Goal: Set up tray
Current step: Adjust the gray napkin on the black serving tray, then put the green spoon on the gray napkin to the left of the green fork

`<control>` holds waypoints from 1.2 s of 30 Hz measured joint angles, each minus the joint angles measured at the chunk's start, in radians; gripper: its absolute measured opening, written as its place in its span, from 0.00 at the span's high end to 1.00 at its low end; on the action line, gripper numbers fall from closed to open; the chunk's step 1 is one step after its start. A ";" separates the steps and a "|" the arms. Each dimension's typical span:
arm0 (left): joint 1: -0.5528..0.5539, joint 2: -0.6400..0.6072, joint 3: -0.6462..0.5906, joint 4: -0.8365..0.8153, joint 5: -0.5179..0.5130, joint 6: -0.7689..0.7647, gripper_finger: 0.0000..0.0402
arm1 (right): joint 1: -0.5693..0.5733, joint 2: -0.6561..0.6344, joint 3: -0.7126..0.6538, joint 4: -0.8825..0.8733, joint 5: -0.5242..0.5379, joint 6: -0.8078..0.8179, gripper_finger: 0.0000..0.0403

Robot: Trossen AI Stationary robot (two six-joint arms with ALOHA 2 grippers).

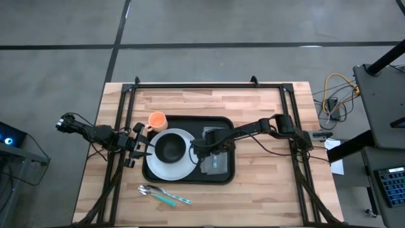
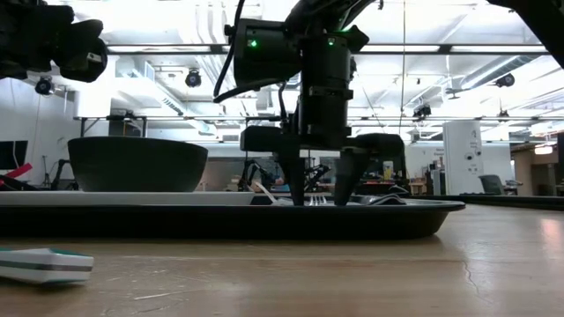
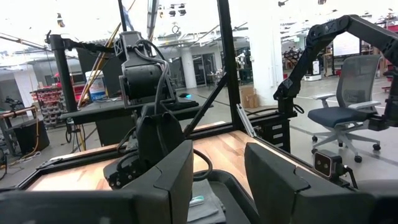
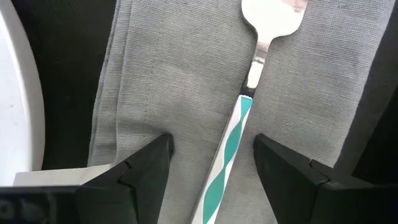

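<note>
The black tray (image 1: 224, 123) lies at the table's middle. On its left part a white plate (image 1: 158, 168) carries a dark bowl (image 1: 169, 147). A folded grey napkin (image 4: 174, 74) lies flat on the tray's right part. A fork (image 4: 233, 134) with a teal-and-white striped handle lies along the napkin. My right gripper (image 4: 211, 149) points straight down over it and is open. One finger stands on each side of the fork's handle, apart from it. My left gripper (image 1: 144, 147) waits open and level at the tray's left edge.
An orange cup (image 1: 157, 120) stands in the tray's far left corner. A spoon and a teal-handled utensil (image 1: 163, 193) lie on the wood near the front edge, left of centre. Black frame rails (image 1: 209, 83) run along the far side and both flanks.
</note>
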 joint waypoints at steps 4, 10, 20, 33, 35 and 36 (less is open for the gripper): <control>0.000 0.000 0.000 0.000 0.000 0.000 0.69 | 0.000 0.000 0.000 -0.018 0.002 0.004 0.46; 0.000 0.000 0.000 0.000 0.000 0.000 0.69 | 0.002 -0.010 -0.002 -0.028 0.018 -0.018 0.46; 0.000 0.000 0.000 0.000 0.000 -0.010 0.69 | 0.002 -0.066 -0.006 -0.074 0.105 -0.039 0.46; -0.001 0.000 0.000 -0.001 0.000 -0.016 0.69 | 0.026 -0.132 -0.004 -0.037 0.465 -0.349 0.46; -0.001 0.000 -0.001 -0.001 0.000 -0.015 0.69 | 0.052 -0.149 -0.003 -0.004 0.575 -0.446 0.46; -0.001 0.000 -0.001 -0.001 0.000 -0.015 0.69 | 0.065 -0.157 -0.001 0.014 0.616 -0.488 0.46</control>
